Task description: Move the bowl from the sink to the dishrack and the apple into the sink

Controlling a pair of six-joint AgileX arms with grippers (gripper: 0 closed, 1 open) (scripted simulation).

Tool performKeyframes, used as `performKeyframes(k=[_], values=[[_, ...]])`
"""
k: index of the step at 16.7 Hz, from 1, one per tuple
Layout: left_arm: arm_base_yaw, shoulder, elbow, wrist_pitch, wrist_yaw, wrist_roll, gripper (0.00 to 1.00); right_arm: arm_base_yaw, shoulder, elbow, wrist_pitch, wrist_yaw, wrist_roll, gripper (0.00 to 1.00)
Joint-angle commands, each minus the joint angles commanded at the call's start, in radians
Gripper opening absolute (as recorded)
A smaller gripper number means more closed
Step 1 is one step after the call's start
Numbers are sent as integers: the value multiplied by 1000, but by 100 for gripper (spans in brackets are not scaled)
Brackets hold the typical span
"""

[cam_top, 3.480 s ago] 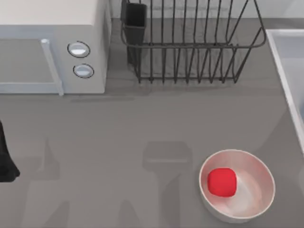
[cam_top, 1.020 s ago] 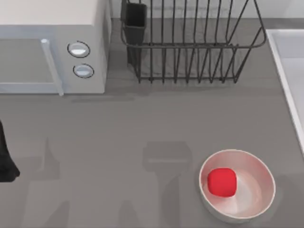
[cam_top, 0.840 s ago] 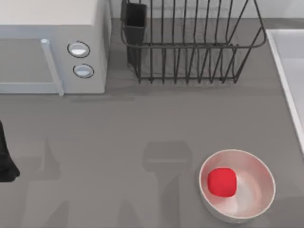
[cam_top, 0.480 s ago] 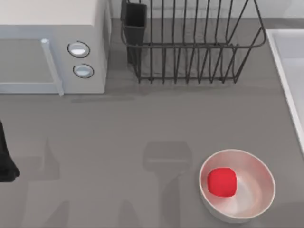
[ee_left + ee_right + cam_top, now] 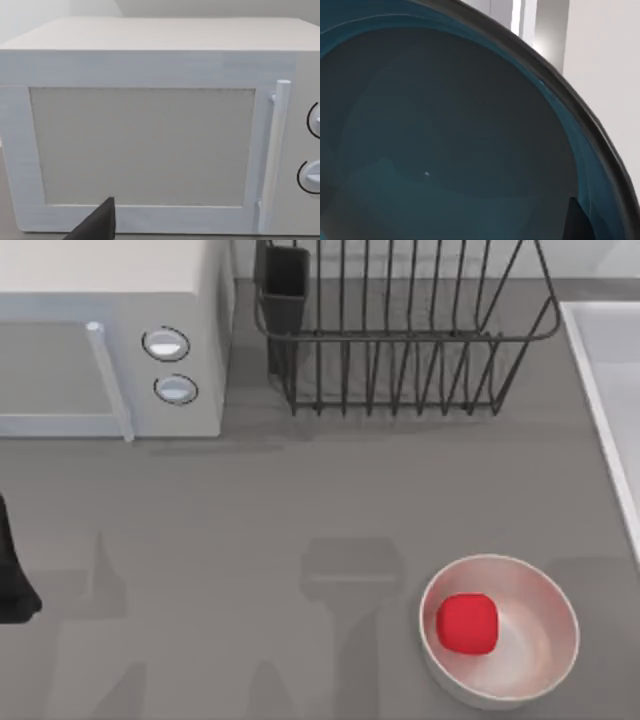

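While the apple (image 5: 468, 623) sits in the white bowl (image 5: 548, 602) near the dishrack (image 5: 400, 335), you see the teal bowl (image 5: 445, 140) right against the right wrist camera, grip unclear.

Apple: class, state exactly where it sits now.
In the top view, the apple lies inside the white bowl at the table's lower right, below the dishrack.

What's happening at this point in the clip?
The right arm's wrist camera is close over the inside of the teal bowl, so that arm seems to be working on it. The apple sits in the white bowl on the table. The dishrack holds no dishes. The left arm waits at the left edge, facing the microwave.
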Motion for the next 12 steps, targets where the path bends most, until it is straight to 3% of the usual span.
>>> performKeyframes(k=[12], values=[[0, 0, 0, 0, 0, 0, 100, 1033, 126, -19, 967, 532, 498, 0]])
